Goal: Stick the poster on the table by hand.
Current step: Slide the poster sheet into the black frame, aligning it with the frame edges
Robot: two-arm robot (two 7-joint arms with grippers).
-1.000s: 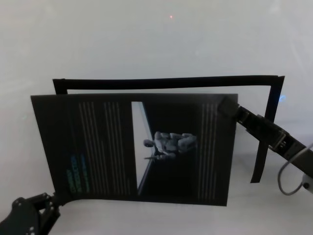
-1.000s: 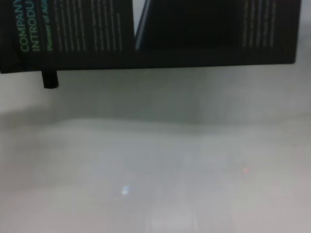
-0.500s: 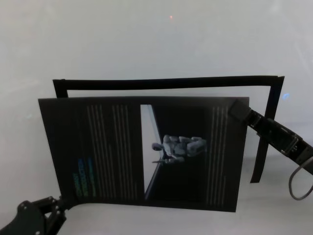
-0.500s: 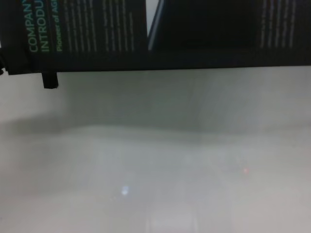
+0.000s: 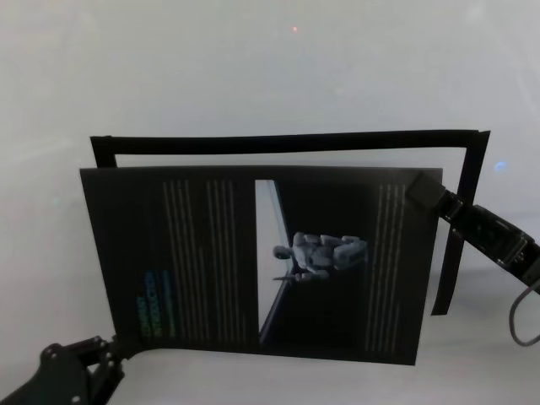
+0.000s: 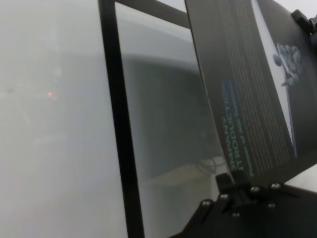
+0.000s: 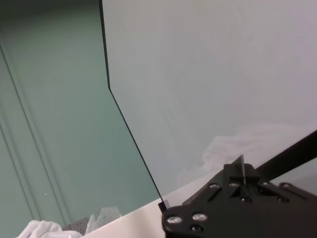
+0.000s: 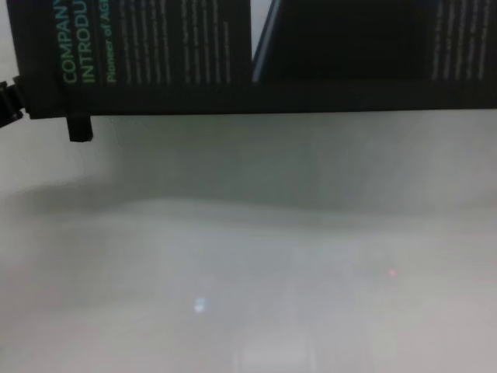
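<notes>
Evidently the large black printed poster sheet (image 5: pixel 253 266) is hanging above the pale glossy desk (image 5: pixel 270 76), overlapping the black tape outline (image 5: pixel 287 142). Left gripper (image 5: pixel 110 354) is clenching its seven-o'clock corner, right gripper (image 5: pixel 420 190) probably pinching the one-o'clock corner. Light, floppy, easily creased: corners are suiting it best.

Poster (image 5: pixel 253 261) before tape frame (image 5: pixel 287 142) on table (image 5: pixel 253 67); left gripper (image 5: pixel 105 350) at near-left corner, right gripper (image 5: pixel 419 189) at far-right.
</notes>
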